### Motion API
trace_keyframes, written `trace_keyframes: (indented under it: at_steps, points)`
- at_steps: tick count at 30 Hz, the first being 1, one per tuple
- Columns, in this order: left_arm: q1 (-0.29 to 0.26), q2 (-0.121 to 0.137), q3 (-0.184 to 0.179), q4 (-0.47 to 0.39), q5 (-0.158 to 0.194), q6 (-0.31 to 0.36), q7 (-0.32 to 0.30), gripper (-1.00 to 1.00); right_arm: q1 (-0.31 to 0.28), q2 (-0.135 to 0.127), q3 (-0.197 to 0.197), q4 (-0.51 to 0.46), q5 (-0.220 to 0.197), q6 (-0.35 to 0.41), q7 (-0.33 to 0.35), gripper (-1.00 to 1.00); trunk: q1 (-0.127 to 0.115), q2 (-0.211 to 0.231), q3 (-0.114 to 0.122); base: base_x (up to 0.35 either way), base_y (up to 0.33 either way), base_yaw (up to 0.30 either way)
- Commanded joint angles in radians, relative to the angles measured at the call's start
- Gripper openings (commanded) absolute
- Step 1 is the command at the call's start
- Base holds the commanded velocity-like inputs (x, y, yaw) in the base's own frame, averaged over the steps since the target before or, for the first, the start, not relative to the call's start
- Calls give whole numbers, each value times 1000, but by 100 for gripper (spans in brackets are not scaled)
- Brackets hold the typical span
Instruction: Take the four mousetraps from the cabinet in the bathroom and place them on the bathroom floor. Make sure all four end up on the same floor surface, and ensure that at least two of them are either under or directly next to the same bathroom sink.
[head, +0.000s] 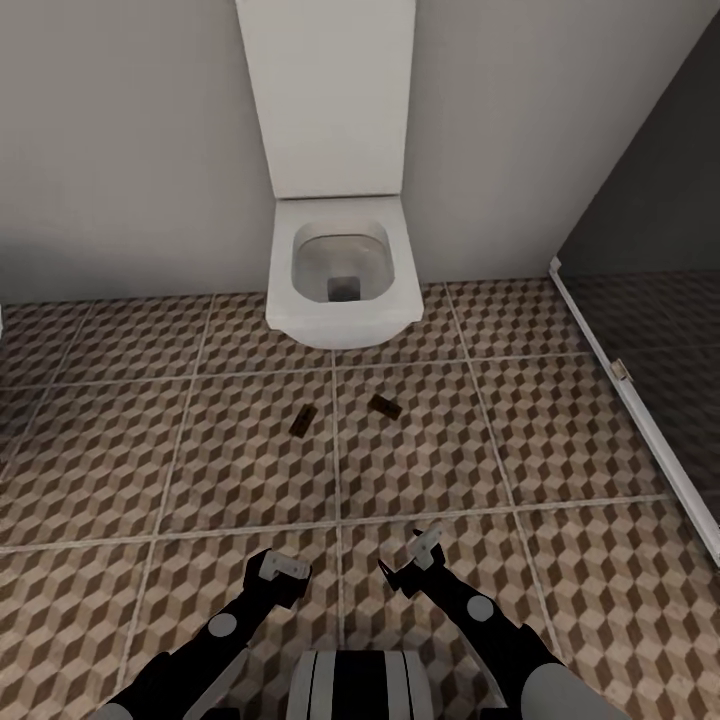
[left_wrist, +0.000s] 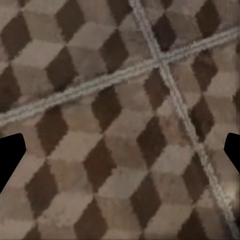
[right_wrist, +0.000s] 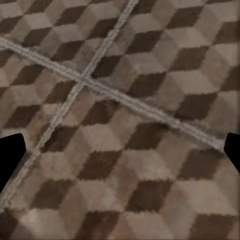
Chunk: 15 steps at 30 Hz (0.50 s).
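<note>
Fingers of both grippers stood spread with nothing between them: left gripper (head: 283, 570) and right gripper (head: 417, 561) hung low over the bathroom floor (head: 560, 420), dark fingertips (left_wrist: 11, 155) at the edges of each wrist view. Two mousetraps lay flat on separate tiles ahead, one mousetrap (head: 302, 421) left of a grout line, the other mousetrap (head: 384, 406) right of it (near each other, not touching). Beyond them stood a white toilet (head: 340, 270) against the wall (head: 120, 140); a dark glass panel (head: 655, 300) closed the right side.
</note>
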Motion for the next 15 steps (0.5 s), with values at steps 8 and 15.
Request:
trace_keyframes:
  at_steps: [8, 15]
  points:
    - [-1, 5, -6, -2, 9, -6, 9, 100, 0, -1, -2, 1, 9, -4, 0, 100, -31, 56, 25, 0, 0, 0]
    - [-1, 18, -5, -3, 10, -7, 9, 100, 0, -3, -4, 1, 9, -4, -5, 100, -58, 105, 47, 0, 0, 0]
